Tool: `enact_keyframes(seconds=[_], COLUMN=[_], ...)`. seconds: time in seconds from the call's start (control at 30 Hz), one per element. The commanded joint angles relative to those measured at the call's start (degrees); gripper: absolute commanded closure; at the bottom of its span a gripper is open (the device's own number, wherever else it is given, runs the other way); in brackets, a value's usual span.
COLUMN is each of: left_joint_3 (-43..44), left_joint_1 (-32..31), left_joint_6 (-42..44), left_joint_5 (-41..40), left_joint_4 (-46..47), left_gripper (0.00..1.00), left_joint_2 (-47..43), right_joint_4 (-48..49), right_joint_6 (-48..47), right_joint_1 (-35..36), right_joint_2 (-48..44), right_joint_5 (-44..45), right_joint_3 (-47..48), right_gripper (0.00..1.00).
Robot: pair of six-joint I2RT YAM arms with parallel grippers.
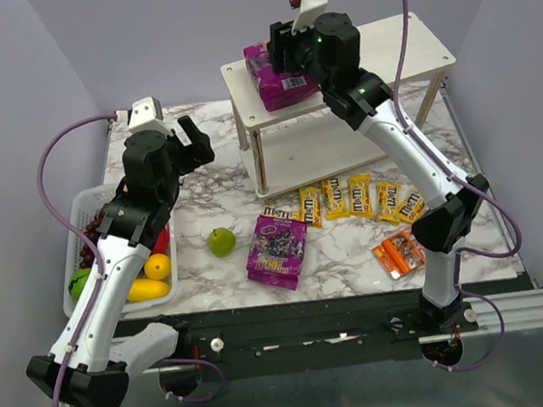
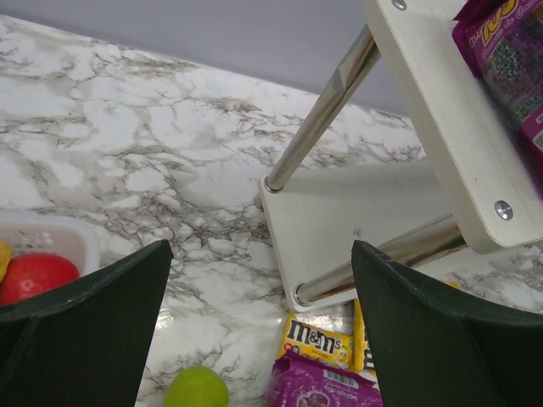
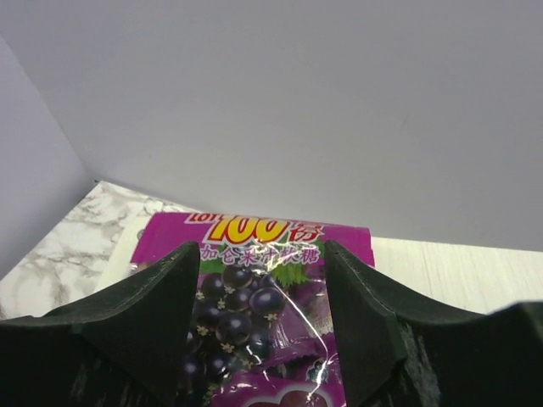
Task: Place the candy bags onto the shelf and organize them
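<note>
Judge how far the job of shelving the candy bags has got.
Done: one purple pouch lies on the top tier of the shelf. In hand: the right gripper straddles that pouch; whether it grips is unclear. The left gripper hangs open and empty. Left: the second purple pouch, the yellow packets and the orange pack lie on the table.

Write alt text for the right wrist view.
A purple pouch printed with dark berries lies on the white shelf, seen between the spread dark fingers of the right gripper. A marble table shows at left, a grey wall behind.
</note>
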Motion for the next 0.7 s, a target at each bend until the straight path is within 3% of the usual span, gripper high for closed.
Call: enact_keyframes(seconds=[0.0,0.13,0.3,0.47,0.6,0.67], left_joint_3=[-1.7,-2.9,-4.0,-3.8,-3.7,-3.7], left_joint_1=[0.4,0.4,0.5,0.5,0.5,0.5], left_joint_6=[-0.7,-1.2,-1.5,-1.3,-0.7,-0.4], left_joint_5=[0.5,0.3,0.4,1.0,1.5,2.0], left_joint_4=[-1.0,-1.1,-1.1,-1.0,-1.1,-1.1], left_gripper=[0.03,0.03,0.03,0.03,0.01,0.01], left_joint_2=[-2.2,-3.1,-3.9,-3.8,-3.8,-3.9], right_joint_4=[0.1,2.0,4.5,1.4,-4.5,-5.7], right_joint_6=[0.7,1.3,1.3,0.5,1.1,2.0], right_joint_1=[0.3,0.7,0.9,0.9,0.9,0.9], right_joint_2=[1.4,-0.2,-2.0,-1.3,-1.1,-2.6], right_joint_5=[0.1,1.5,2.7,2.1,1.6,1.2], right_joint_3=[-4.0,-12.9,-16.0,-6.6,5.4,5.9], right_gripper=[0.32,0.33,0.33,0.32,0.22,0.18])
